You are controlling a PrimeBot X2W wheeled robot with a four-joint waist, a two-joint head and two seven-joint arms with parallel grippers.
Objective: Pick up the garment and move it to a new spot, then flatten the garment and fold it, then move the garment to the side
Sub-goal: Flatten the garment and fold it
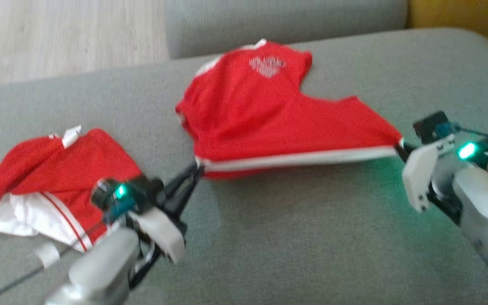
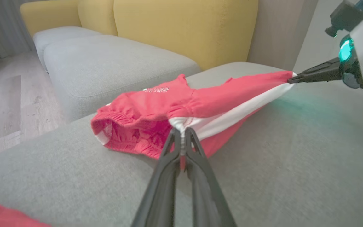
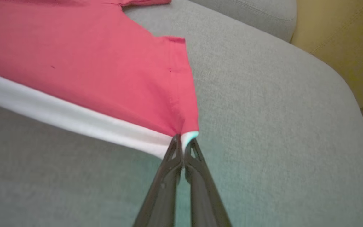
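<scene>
Head view: your left hand (image 1: 197,167) and right hand (image 1: 400,148) pinch opposite ends of the shorts (image 1: 261,110), stretched crosswise between them.

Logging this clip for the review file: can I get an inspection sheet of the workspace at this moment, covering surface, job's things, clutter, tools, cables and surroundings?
Surface: grey sofa cushion, which everything lies on.
Job's things: red garment with a white band along its near edge, pulled taut between the two tools; its far part lies bunched on the cushion.
Clutter: second red-and-white garment, crumpled at the robot's left.
Tools: left tool shut on the band's left end; right tool shut on its right end.
Cables: thin dark cable beside the left forearm.
Surroundings: yellow sofa back, wooden floor.
</scene>
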